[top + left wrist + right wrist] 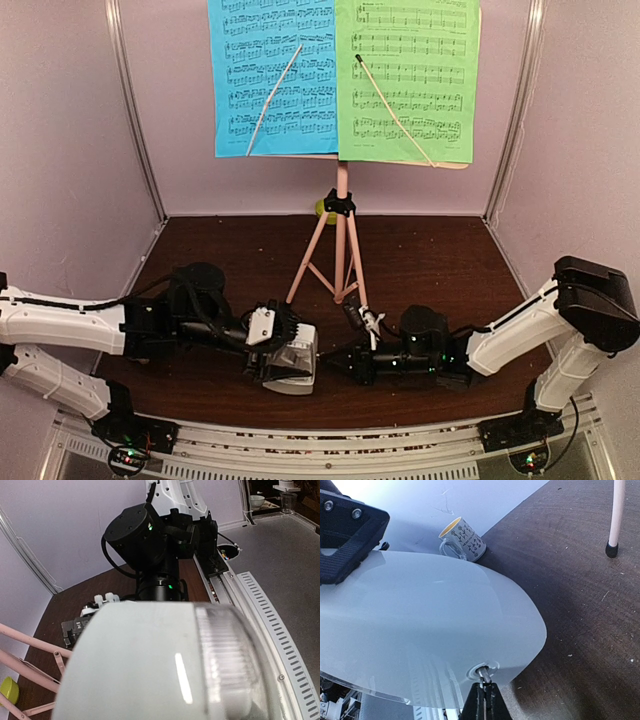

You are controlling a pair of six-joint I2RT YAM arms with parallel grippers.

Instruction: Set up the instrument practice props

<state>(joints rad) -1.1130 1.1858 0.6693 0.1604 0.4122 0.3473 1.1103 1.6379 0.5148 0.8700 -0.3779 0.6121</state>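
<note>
The pink music stand [342, 240] stands at the back middle on its tripod legs, with the blue music sheet [272, 80] and the green music sheet [405, 80] side by side on it. The white metronome [292, 365] with its clear cover is held low at the front middle. My left gripper [283, 345] is shut on its body, and the metronome [150, 665] fills the left wrist view and hides the fingers. My right gripper [484, 687] is shut on a small metal pin sticking out of the metronome [430, 620], reaching in from the right [340, 362].
A white mug [462, 542] with a yellow inside sits by the wall beyond the metronome. A lime-green bowl [322, 210] lies behind the stand's base. A stand leg's black foot [611, 550] rests on the brown tabletop nearby. Pale walls enclose three sides.
</note>
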